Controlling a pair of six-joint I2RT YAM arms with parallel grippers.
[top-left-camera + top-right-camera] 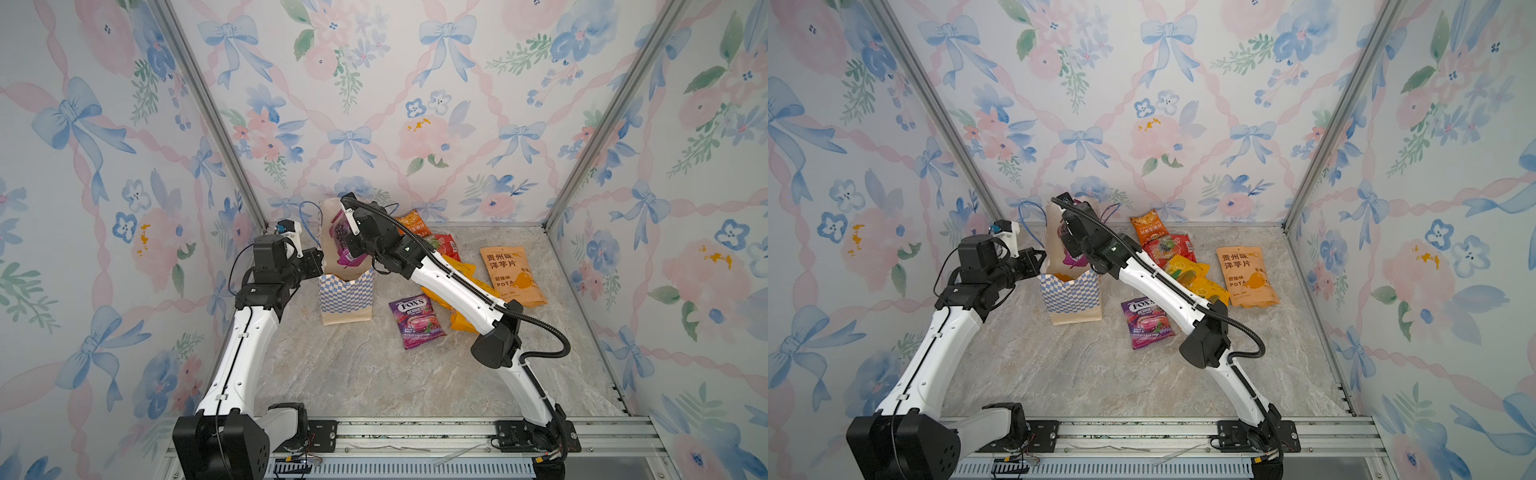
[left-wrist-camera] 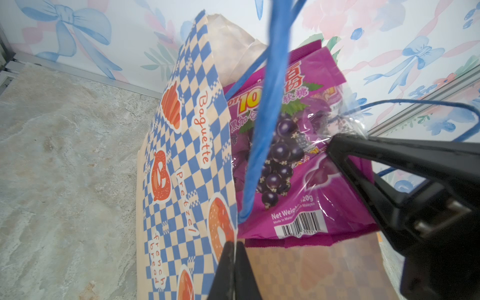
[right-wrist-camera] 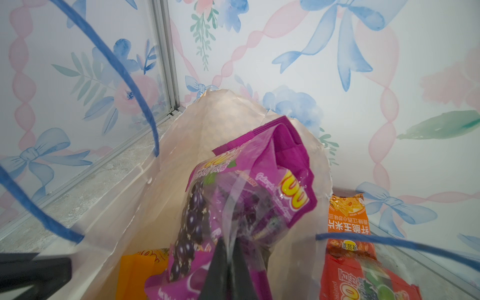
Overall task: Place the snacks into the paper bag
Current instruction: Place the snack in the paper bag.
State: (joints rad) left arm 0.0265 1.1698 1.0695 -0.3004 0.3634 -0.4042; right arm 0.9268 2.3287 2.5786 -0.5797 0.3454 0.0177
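The purple grape packet (image 1: pixel 344 245) hangs half inside the paper bag (image 1: pixel 347 297), centre of both top views. The right gripper (image 3: pixel 228 250) pinches it, and the left gripper (image 2: pixel 232 249) clamps the bag's rim (checkered side). The tan kraft pouch (image 1: pixel 513 274) lies right of centre.

Checkered paper bag (image 1: pixel 345 297) is standing upright, mouth gaping; purple grape packet (image 1: pixel 344 243) hanging partway inside; FOX'S packet (image 1: pixel 415 322), kraft pouch (image 1: pixel 513 276), red pack (image 1: pixel 448 246), orange pack (image 1: pixel 410 224) lying flat beside it
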